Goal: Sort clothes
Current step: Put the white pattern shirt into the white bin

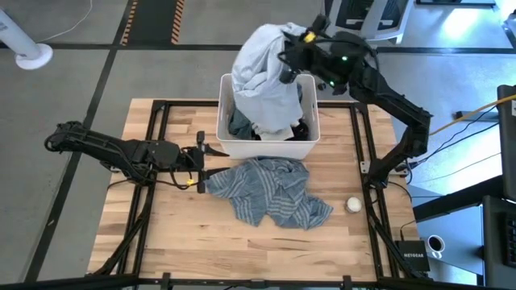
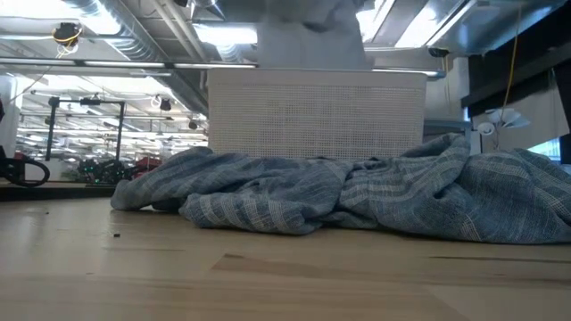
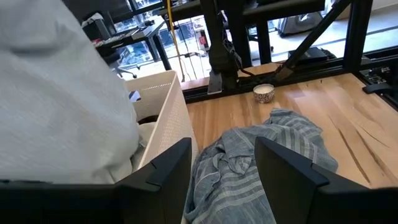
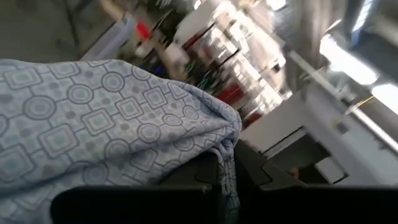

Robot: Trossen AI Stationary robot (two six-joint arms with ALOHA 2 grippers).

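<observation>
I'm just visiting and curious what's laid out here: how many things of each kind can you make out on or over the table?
Clothes clearly apart: 2, the patterned garment lifted by the right gripper and the striped shirt on the table
More clothes in the tub: count unclear
White tub: 1
Small round container: 1
Total countable: 4

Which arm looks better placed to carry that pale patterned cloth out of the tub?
Right, probably: the right gripper is already shut on the patterned cloth above the tub. The left gripper is open beside the striped shirt.

You get high straight down, low level across the tabletop (image 1: pixel 161 234), wrists close-in; high, low, left wrist share the striped shirt (image 1: pixel 270 192).
</observation>
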